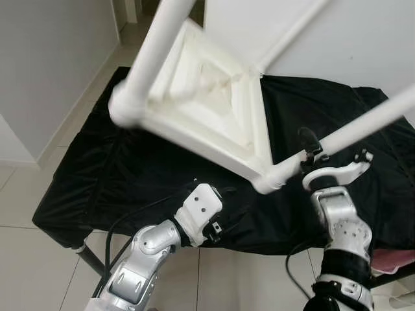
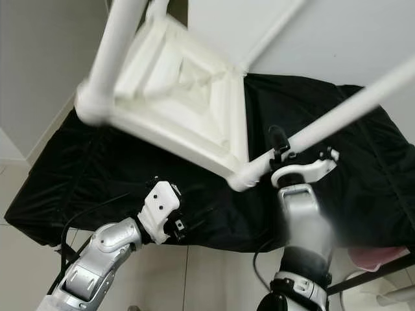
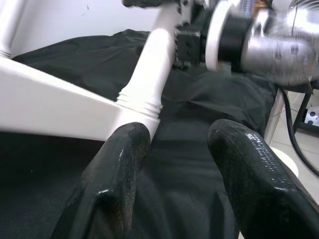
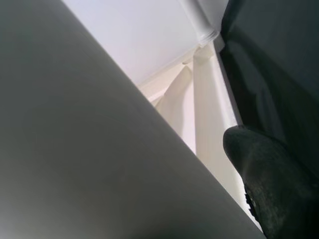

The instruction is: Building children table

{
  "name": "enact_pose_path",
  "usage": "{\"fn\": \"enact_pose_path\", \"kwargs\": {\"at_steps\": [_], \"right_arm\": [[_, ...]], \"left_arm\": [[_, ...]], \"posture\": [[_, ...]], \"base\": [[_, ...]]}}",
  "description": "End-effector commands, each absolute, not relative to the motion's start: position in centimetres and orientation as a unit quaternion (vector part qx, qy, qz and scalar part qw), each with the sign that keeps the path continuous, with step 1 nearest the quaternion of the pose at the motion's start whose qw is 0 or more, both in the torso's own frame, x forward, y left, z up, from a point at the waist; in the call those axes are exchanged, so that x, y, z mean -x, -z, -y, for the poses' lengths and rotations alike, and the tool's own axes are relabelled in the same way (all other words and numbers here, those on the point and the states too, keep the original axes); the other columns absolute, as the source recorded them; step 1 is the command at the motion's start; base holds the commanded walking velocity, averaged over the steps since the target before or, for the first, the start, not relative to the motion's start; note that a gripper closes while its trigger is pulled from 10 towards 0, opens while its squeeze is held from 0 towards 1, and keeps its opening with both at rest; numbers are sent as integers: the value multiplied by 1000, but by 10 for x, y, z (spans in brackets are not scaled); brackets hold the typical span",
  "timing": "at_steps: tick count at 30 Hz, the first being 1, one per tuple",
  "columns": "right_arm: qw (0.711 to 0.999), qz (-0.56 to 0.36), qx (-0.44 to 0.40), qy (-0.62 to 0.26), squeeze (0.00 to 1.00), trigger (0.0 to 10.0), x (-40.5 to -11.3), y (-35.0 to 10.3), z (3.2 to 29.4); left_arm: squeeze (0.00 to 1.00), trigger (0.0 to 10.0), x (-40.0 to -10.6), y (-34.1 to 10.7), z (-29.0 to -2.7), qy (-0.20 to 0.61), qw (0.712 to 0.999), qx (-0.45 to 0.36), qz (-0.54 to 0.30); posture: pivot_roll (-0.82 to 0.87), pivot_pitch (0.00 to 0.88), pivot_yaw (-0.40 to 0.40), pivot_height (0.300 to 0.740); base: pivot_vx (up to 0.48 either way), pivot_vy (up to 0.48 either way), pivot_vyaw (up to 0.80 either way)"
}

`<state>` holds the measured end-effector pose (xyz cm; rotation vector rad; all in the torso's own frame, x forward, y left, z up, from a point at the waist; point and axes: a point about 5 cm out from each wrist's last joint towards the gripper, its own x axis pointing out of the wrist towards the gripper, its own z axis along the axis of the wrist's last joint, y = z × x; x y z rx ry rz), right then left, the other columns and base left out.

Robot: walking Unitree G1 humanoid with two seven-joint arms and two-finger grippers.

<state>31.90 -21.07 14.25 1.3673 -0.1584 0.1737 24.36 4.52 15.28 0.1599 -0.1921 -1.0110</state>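
Looming closest in the left eye view, one white leg point(image 1: 152, 55) of the upturned children's table point(image 1: 207, 97) sweeps toward the lens, the frame tilted above the black-draped bench point(image 1: 97, 168). Right gripper point(image 1: 310, 154) is clamped on another leg point(image 1: 363, 123) just above its socket; that leg's long axis runs up and away to the robot's right. Left gripper point(image 1: 211, 223) sits low at the bench's near edge, below the frame's corner, so it's the free arm with open cloth ahead. Right eye view, same picture: corner joint point(image 2: 243, 178) just beside the right wrist. Left wrist view: fingers point(image 3: 117, 174) spread, holding nothing, the joint just beyond them. Right wrist view: leg pressed close against one fingertip point(image 4: 271, 169).
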Motion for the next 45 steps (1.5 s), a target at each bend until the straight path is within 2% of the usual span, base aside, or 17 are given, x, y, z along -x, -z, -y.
{"fn": "enact_pose_path", "kwargs": {"at_steps": [1, 7, 9, 15, 21, 26, 30, 31, 34, 35, 37, 38, 39, 44, 45], "right_arm": [[706, 6, -705, -67, 0, 10000, -311, -101, 191], [698, -18, -715, -36, 0, 10000, -307, -74, 182], [678, -26, -735, -19, 0, 10000, -308, -68, 177], [647, -24, -762, 4, 0, 10000, -308, -56, 177], [629, -18, -777, 23, 0, 10000, -304, -49, 181], [637, -21, -770, 17, 0, 10000, -304, -50, 180], [656, -10, -755, -23, 0, 10000, -297, -61, 176], [659, -10, -752, -23, 235, 10000, -292, -60, 177], [659, -10, -752, -23, 235, 10000, -292, -60, 177], [657, 0, -754, -20, 1000, 10000, -283, -57, 181], [657, 18, -752, -42, 1000, 10000, -261, -59, 190], [657, 18, -752, -42, 1000, 10000, -261, -59, 190], [649, 26, -758, -57, 1000, 10000, -252, -60, 193], [649, 35, -757, -74, 1000, 10000, -242, -62, 196], [650, 30, -756, -70, 0, 10000, -211, -50, 210]], "left_arm": [[0, 10000, -244, -153, -44, 467, 876, -77, 91], [0, 10000, -244, -154, -42, 465, 878, -73, 90], [0, 10000, -244, -153, -41, 466, 877, -72, 90], [0, 10000, -245, -153, -41, 466, 877, -71, 89], [0, 10000, -245, -154, -40, 463, 879, -69, 90], [0, 10000, -245, -154, -39, 463, 879, -68, 90], [0, 10000, -244, -153, -38, 463, 879, -66, 88], [0, 10000, -244, -152, -38, 463, 880, -66, 87], [0, 10000, -244, -152, -38, 463, 880, -66, 87], [0, 10000, -244, -152, -39, 462, 880, -67, 86], [0, 10000, -244, -151, -42, 460, 881, -68, 83], [0, 10000, -244, -151, -42, 460, 881, -68, 83], [0, 10000, -244, -151, -43, 459, 882, -69, 82], [0, 10000, -243, -151, -44, 460, 882, -69, 81], [0, 10000, -244, -151, -46, 463, 880, -71, 79]], "posture": [[-40, 88, -6, 740], [-39, 89, -1, 740], [-41, 92, 2, 740], [-38, 93, -1, 740], [-39, 95, -6, 740], [-40, 97, -4, 740], [-46, 104, -9, 740], [-45, 107, -8, 740], [-45, 107, -8, 740], [-43, 110, -8, 740], [-47, 116, 0, 740], [-47, 116, 0, 740], [-49, 116, 3, 740], [-49, 119, 6, 740], [-63, 129, 25, 740]], "base": [[0, 0, 0], [0, 0, 0], [0, 0, 0], [0, 0, 0], [0, 0, 0], [0, 0, 0], [0, 0, 0], [0, 0, 0], [0, 0, 0], [0, 0, 0], [0, 0, 0], [0, 0, 0], [0, 0, 0], [0, 0, 0], [0, 0, 0]]}}
